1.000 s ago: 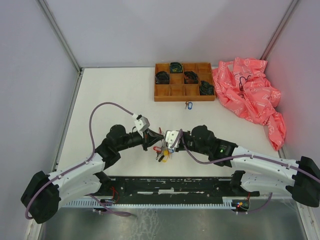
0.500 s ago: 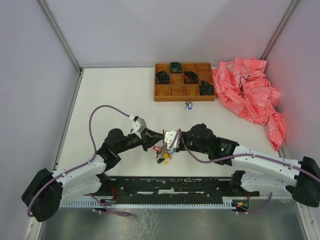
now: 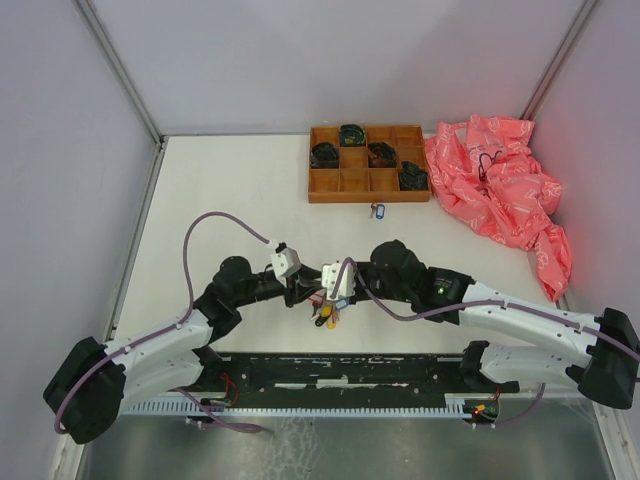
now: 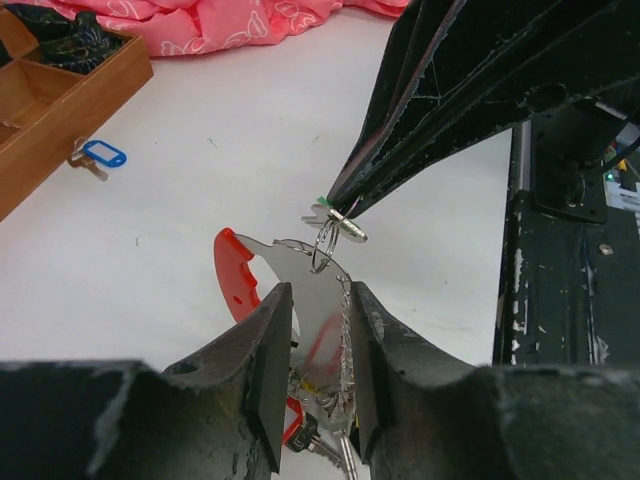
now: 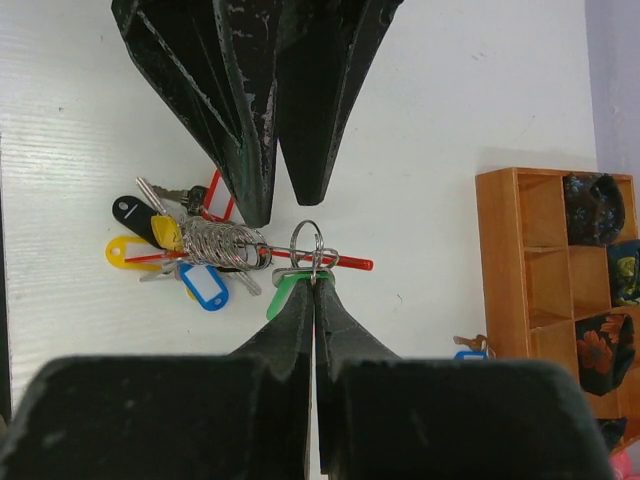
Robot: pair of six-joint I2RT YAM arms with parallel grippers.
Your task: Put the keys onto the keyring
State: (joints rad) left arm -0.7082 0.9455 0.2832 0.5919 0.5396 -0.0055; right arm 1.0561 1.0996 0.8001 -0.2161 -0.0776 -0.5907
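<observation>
Keyring (image 5: 307, 243): low over the near middle of the worktop (image 3: 230, 190), between the two arms. A thin wire loop, light, stiff and springy. Smooth, so likely to slip or twist unless pinched across the wire.

Right gripper (image 5: 314, 285): jaws clenched, nipping the green-tagged key (image 5: 283, 293) right where it meets the ring. The contact is small; which coil of wire the key sits on cannot be told.

Left gripper (image 4: 316, 300): jaws released, standing apart on either side of the bunch (image 5: 215, 245). They do not visibly press on it.

The bunch hangs left of the ring: black, yellow and blue tags, a wire coil, a curved red strap (image 4: 232, 280). It is loose and jangly and will swing if the ring is jerked. Best hold, by my judgement: the metal head of a key, not its plastic tag, which flexes and pivots.

Blue-tagged key (image 4: 98, 155): lies alone on the worktop just near of the tray (image 3: 368, 197), well apart from the arms. Flat and thin, awkward to lift.

The tray is wooden, far centre. Four compartments hold dark crumpled cloths, some patterned; the others show bare wood.

Crumpled pink bag (image 3: 500, 190): far right, beside the tray.
</observation>
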